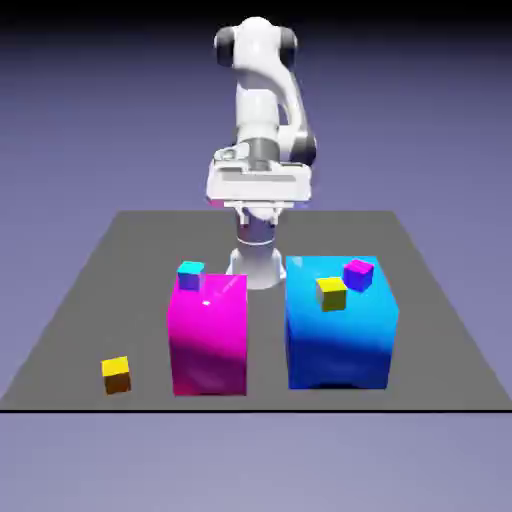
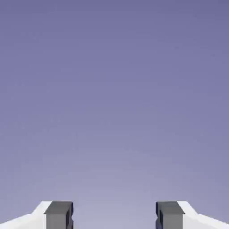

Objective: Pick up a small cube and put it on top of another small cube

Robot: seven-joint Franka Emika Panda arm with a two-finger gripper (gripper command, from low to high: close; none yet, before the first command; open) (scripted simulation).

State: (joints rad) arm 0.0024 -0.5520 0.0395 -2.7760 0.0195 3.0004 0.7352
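Exterior view: my empty gripper hangs with fingers wide apart, and the yellow-and-orange small cube sits beside the magenta block, so a low sideways approach could knock that block and topple the cyan-topped cube.

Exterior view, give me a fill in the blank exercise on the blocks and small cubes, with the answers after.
The big magenta block carries a small cube with a ____ top.
The small cube with the orange-brown sides rests on the ____.
The big block bearing two small cubes is ____.
In the hand view, the claw stands ____, with nothing between its fingertips.

Missing words: cyan; table; blue; open.
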